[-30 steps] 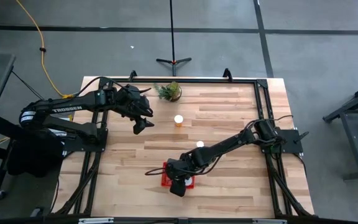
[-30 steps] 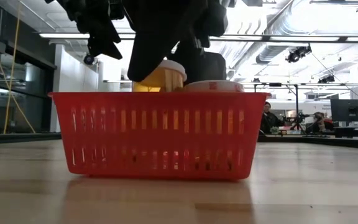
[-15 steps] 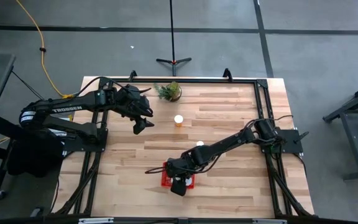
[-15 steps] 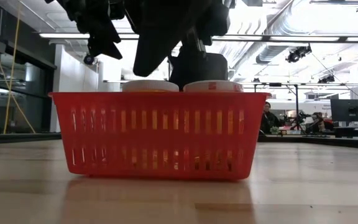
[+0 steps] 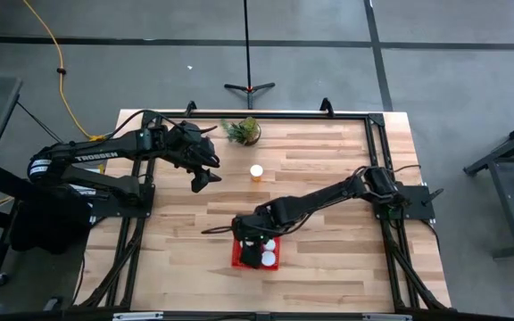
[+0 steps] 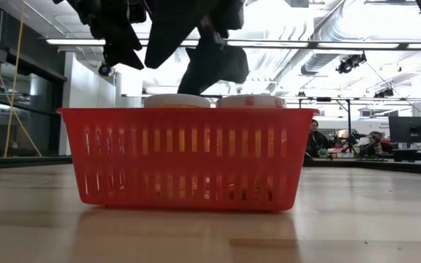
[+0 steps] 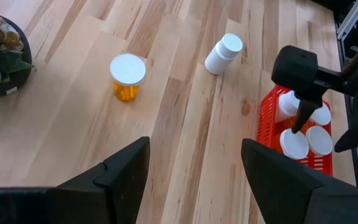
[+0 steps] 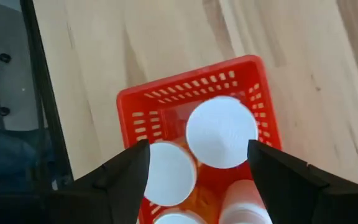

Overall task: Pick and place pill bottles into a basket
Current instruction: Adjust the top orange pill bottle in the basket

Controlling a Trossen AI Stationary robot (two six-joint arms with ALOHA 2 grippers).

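Note:
The red basket point(image 5: 237, 260) sits near the table's front edge and holds several pill bottles with white caps point(image 8: 221, 131); two caps point(image 6: 176, 100) show over its rim in the low view. My right gripper point(image 8: 197, 186) is open and empty above the basket's far side point(image 5: 249, 234). One orange bottle point(image 5: 256, 172) stands upright on its base at mid-table. Another bottle point(image 7: 222, 53) stands upright nearer the basket. My left gripper point(image 5: 202, 179) hangs open and empty above the table, left of the orange bottle.
A small green potted plant point(image 5: 242, 131) stands at the table's far edge. Bare wood lies left and right of the basket point(image 6: 187, 157). A black frame point(image 5: 377, 169) runs around the table top.
My right gripper has set a pill bottle down into the basket and let go of it. It has then risen and drawn back toward the table's far edge. The bottle now stands in the basket beside the others.

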